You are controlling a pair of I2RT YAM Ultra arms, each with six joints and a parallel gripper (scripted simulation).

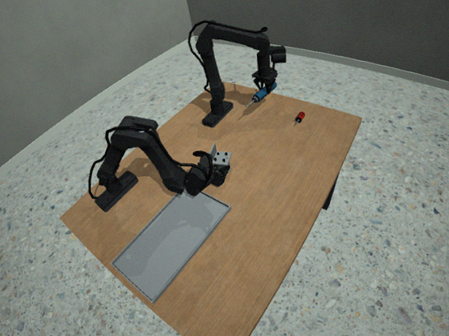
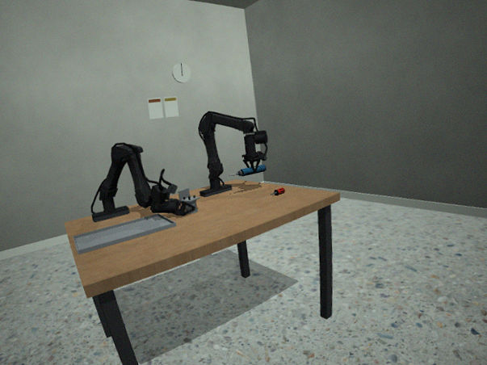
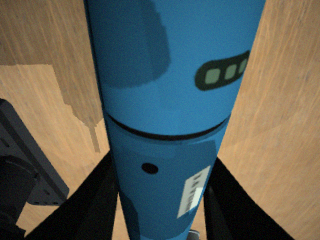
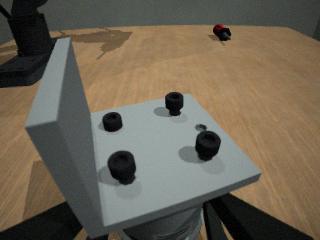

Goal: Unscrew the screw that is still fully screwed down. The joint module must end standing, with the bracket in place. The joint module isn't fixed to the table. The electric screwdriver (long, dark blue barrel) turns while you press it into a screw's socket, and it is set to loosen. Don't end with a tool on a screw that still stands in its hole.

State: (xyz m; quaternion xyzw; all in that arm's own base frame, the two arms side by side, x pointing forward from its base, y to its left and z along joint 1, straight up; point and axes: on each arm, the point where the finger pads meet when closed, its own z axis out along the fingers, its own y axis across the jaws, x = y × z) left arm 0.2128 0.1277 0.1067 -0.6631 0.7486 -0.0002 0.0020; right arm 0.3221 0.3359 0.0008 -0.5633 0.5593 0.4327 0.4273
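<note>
The joint module (image 1: 220, 166) stands on the table with a grey L-shaped bracket (image 4: 150, 155) on top. Several black screws sit in the bracket; the back-left screw (image 4: 112, 121) sits lowest, and the others, such as the front-left one (image 4: 122, 165), stand higher. My right gripper (image 1: 216, 176) is shut on the joint module's body below the bracket, and its fingers show at the bottom of the right wrist view. My left gripper (image 1: 264, 85) is shut on the blue electric screwdriver (image 1: 262, 93), also in the left wrist view (image 3: 170, 115). It holds the tool level above the table's far end, tip toward the left arm's base.
A small red-handled screwdriver (image 1: 299, 117) lies on the table toward the far right edge. A grey tray (image 1: 172, 243) lies near the right arm, just in front of the joint module. The left arm's base (image 1: 217, 113) stands at the far end.
</note>
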